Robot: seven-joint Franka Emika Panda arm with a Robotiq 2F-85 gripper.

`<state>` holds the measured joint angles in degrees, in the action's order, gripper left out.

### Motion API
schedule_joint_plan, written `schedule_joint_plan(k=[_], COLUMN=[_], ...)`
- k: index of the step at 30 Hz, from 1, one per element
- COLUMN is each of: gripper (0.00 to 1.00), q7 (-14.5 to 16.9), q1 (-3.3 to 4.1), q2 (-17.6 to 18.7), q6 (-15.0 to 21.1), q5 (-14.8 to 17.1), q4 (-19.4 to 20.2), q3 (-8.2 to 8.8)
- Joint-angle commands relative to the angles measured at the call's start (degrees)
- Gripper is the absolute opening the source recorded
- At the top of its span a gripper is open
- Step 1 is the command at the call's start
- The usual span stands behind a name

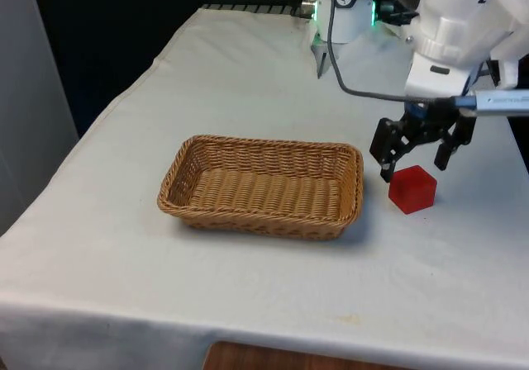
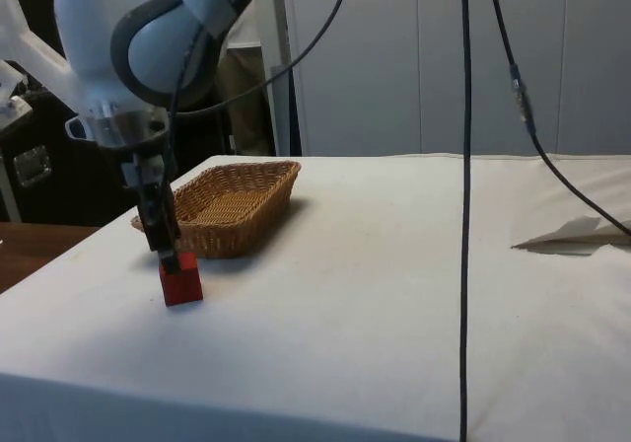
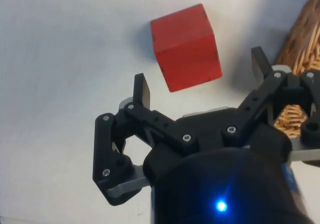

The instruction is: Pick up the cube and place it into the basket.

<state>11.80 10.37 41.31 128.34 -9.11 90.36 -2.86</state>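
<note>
Cube: the red cube (image 1: 412, 189) sits on the white-clothed surface (image 1: 248, 287), just beside the basket's end at the front view's right, apart from its rim. In the wrist view its top face and one side face show in full (image 3: 186, 47).
Basket: the woven wicker basket (image 1: 263, 186) lies near the middle of the surface, with nothing visible inside it. In the side view (image 2: 232, 203) the arm hides a small part of its near end; in the wrist view a strip of weave (image 3: 304, 34) is cut off at the picture's edge.
Gripper: the black gripper (image 1: 417, 170) hangs over the cube, its fingers spread wide and holding nothing.
Fingers: in the wrist view the two fingertips (image 3: 141, 90) stand either side of the cube's near edge, each clear of its faces.
Height: in the side view the gripper (image 2: 168, 258) seems to meet the cube's top (image 2: 181, 286); whether it touches cannot be told.
Hidden: in the side view the fingers overlap, so their gap is unreadable there.
Background: a folded paper (image 2: 572, 237) lies well apart on the surface.
</note>
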Motion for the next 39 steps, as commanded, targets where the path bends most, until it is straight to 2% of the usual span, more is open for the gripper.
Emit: schedule_joint_plan(k=[1,2,3,11,12,13,20,21,27,39], gripper=[1.00,1.00,1.00,1.00,1.00,1.00,1.00,1.00,1.00,1.00], q7=[0.4,0.1,0.5,0.7,0.6,0.7,0.7,0.6,0.7,0.6], q1=[-0.17,0.00,-0.17,-0.17,0.00,-0.17,-0.17,0.00,-0.17,-0.06], q2=[0.3,0.2,0.5,1.8,1.6,1.9,3.2,3.1,4.5,4.7], q6=[1.0,0.1,1.1,2.3,1.5,2.5,3.7,3.0,4.9,4.7], q5=[0.0,0.0,0.0,0.2,0.0,0.2,0.2,0.0,0.3,0.1], q4=[0.2,0.0,0.2,0.1,0.0,0.1,0.1,0.0,-0.1,-0.2], q3=[0.00,0.06,0.11,0.29,0.40,0.29,0.23,0.40,0.17,0.34])
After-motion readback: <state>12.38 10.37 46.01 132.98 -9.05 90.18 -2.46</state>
